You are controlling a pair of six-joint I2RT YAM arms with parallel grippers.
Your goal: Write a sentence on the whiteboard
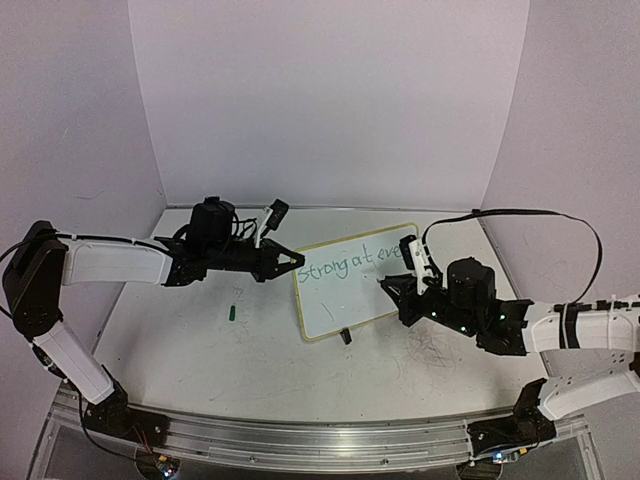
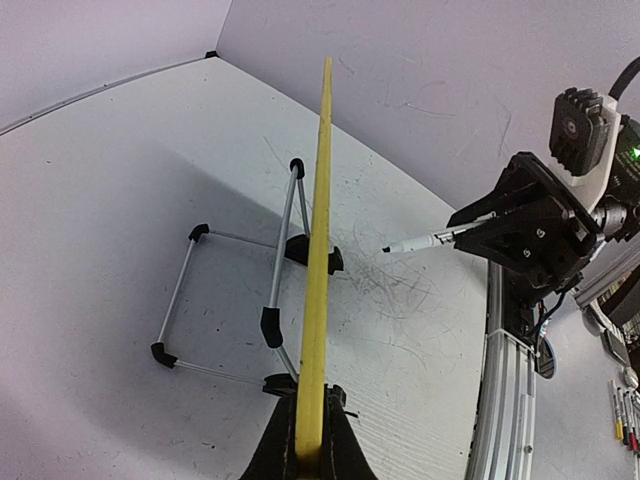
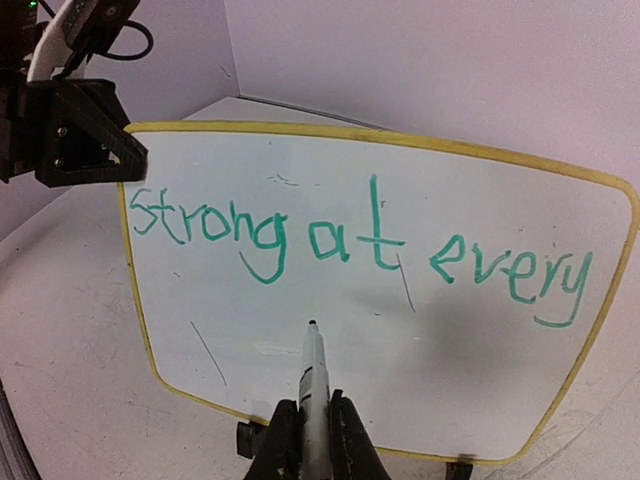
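The whiteboard (image 1: 335,305) stands tilted on two black clip feet near the table's middle. One line of the sentence, green "strong at every" (image 3: 360,245), runs across its upper half; the lower half is blank. My left gripper (image 1: 296,260) is shut on the board's left edge; the left wrist view shows the yellow frame (image 2: 320,250) edge-on between the jaws. My right gripper (image 3: 308,425) is shut on a white marker (image 3: 312,375). It sits in front of the board's lower middle (image 1: 392,290). The marker tip points below "g" and "a", a short gap off the face (image 2: 386,250).
A small green marker cap (image 1: 232,313) lies on the table left of the board. The board's wire stand (image 2: 230,290) spreads behind it. A metal rail (image 1: 300,435) runs along the near edge. Spare markers (image 2: 625,410) lie off the table. Purple walls enclose three sides.
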